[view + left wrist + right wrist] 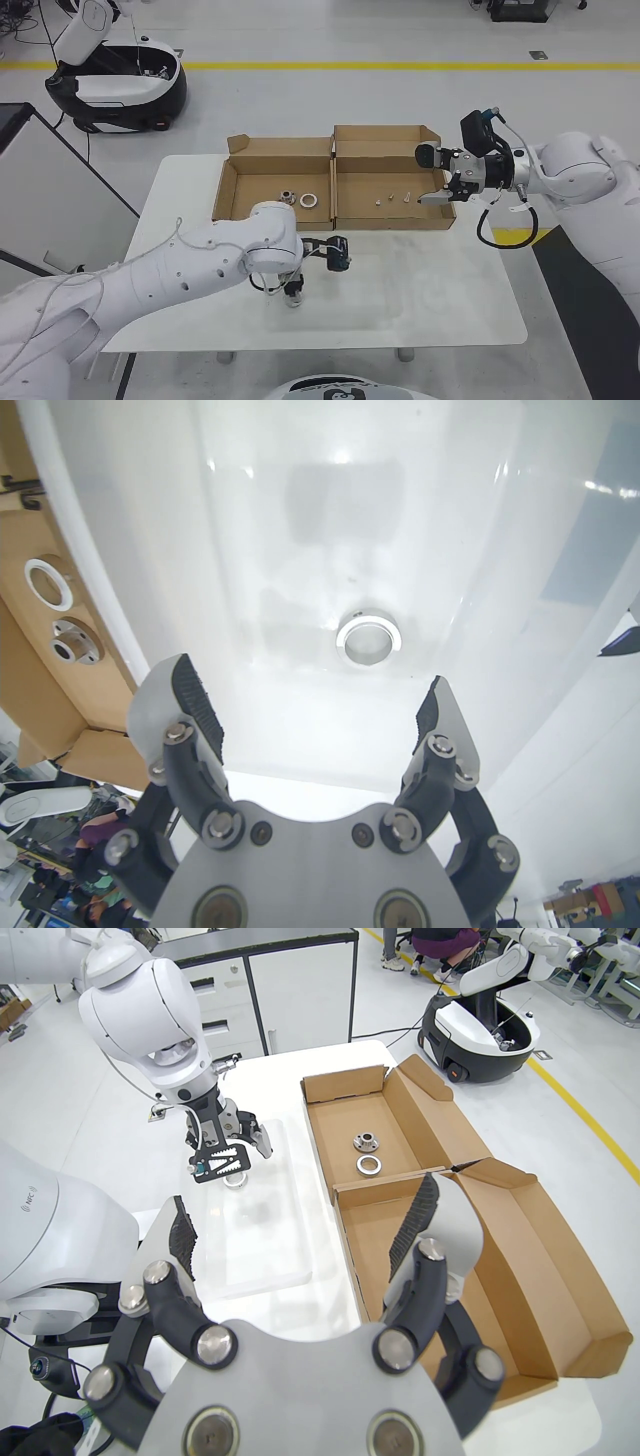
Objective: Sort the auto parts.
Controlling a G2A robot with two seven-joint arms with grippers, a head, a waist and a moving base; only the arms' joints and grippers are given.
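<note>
I am holding my left tool [311, 678] wide open and empty just over the metal ring [369, 643] lying in the clear tray [300, 550] on the surface [450, 300], while my right tool [304, 1190] is hanging open, empty, at the edge of a cardboard box [525, 1253].

Bright overhead light, glare on tray [320, 565], soft shadows

Glossy white arm shells [190, 268]; black cables [485, 230]; silver left pincer [320, 705] plate, ribbed black pads [197, 700], round screws [220, 824].
</note>
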